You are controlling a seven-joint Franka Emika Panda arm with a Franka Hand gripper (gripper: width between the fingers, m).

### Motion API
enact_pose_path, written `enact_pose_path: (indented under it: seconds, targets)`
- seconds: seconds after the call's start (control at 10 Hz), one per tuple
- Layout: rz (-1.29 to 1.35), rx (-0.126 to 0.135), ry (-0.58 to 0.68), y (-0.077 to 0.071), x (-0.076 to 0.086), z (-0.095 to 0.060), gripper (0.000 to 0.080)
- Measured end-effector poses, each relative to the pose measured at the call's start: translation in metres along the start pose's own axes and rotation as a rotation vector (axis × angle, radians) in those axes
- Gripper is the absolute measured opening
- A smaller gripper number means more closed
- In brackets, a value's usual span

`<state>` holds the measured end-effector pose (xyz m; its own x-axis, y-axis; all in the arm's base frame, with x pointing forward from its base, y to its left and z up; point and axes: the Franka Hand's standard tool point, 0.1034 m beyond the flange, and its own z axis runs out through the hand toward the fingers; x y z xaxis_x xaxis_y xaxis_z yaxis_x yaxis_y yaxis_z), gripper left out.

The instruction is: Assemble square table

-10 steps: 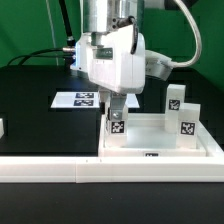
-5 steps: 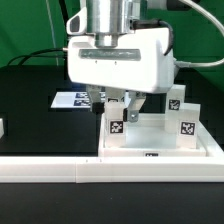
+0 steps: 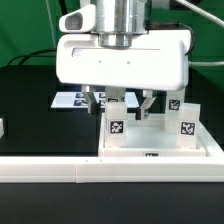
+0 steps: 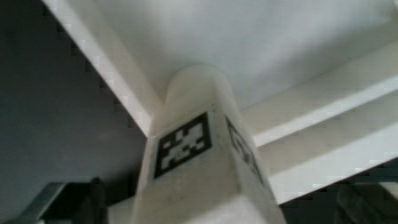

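The square table slab (image 3: 165, 148), white with a raised rim, lies at the exterior view's right. A white tagged leg block (image 3: 116, 124) stands upright in its near left corner. My gripper (image 3: 123, 103) hangs right over this leg, open, with one finger (image 3: 96, 101) on each side and not touching it. In the wrist view the leg (image 4: 192, 150) fills the middle, with the slab (image 4: 285, 50) behind it, and the gripper (image 4: 214, 208) straddles it. Two more leg blocks (image 3: 186, 121) (image 3: 175, 99) stand on the slab's right side.
A long white border rail (image 3: 60, 170) runs along the front. The marker board (image 3: 72, 98) lies on the black table behind the gripper. A small white part (image 3: 2, 127) shows at the left edge.
The hand has turned about its vertical axis from narrow side to broad side facing the camera. Its fingers, close on the leg before, now stand spread apart from it.
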<state>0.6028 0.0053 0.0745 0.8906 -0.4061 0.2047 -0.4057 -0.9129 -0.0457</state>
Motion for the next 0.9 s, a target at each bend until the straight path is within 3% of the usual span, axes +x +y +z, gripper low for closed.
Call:
enact_pose_path:
  seconds: [0.7, 0.9]
  targets:
    - [-0.404, -0.013, 0.002, 0.0038, 0.0008, 0.0002, 0.0649]
    - [-0.400, -0.013, 0.001, 0.0039, 0.0007, 0.0003, 0.0396]
